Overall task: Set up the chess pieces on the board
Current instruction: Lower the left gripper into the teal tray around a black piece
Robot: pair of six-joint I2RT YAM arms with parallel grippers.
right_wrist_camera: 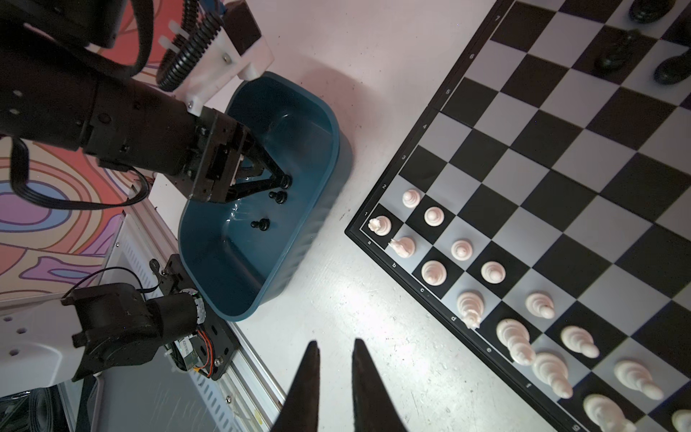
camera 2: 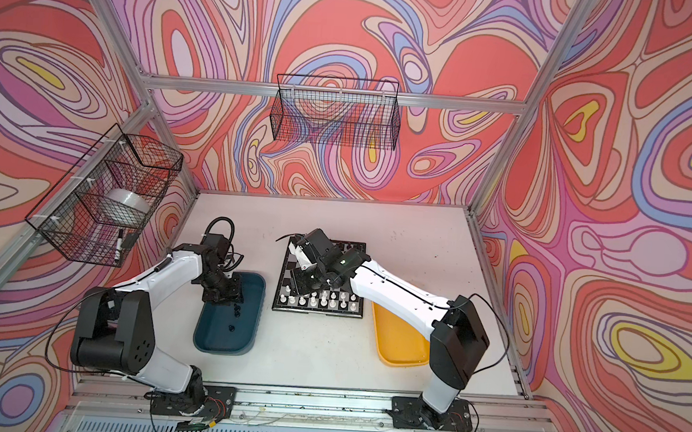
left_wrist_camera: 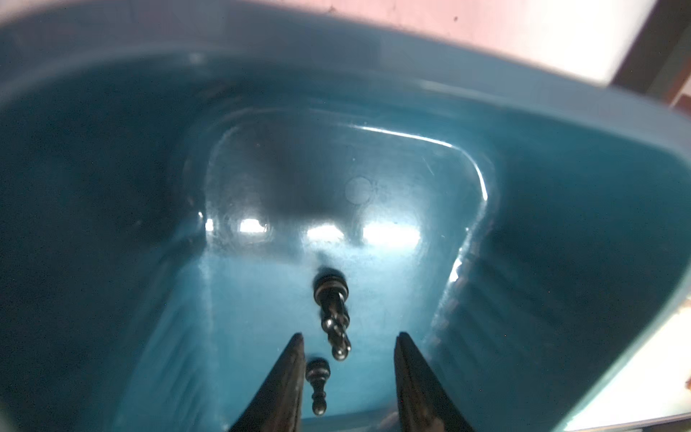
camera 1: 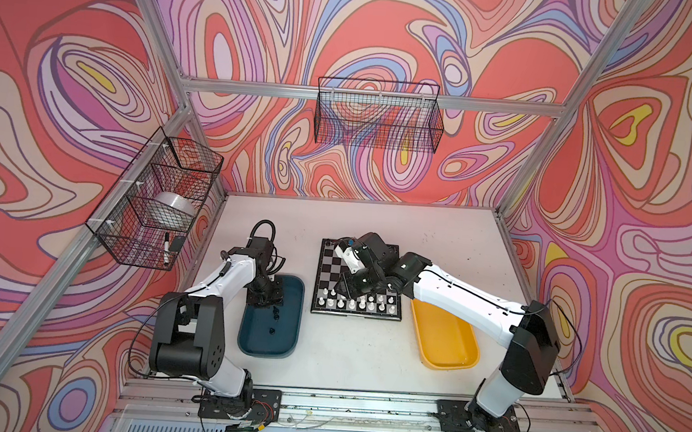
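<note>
The board (camera 1: 328,266) lies mid-table, also shown in the right wrist view (right_wrist_camera: 561,187). White chess pieces (camera 1: 355,303) fill its two near rows (right_wrist_camera: 433,216). A few black ones (right_wrist_camera: 613,56) stand at its far side. More black pieces (left_wrist_camera: 332,318) lie in the teal tray (camera 1: 268,351). My left gripper (left_wrist_camera: 349,334) is down in that tray (camera 1: 265,299), open, with its fingers either side of those lying pieces and holding none. My right gripper (right_wrist_camera: 335,342) hovers over the board's near left part (camera 1: 341,287), shut to a narrow slit with nothing in it.
A yellow tray (camera 1: 448,345) sits right of the board, partly under the right arm. Wire baskets hang on the left wall (camera 1: 153,199) and the back wall (camera 1: 378,115). The teal tray's walls (left_wrist_camera: 561,93) closely surround the left fingers.
</note>
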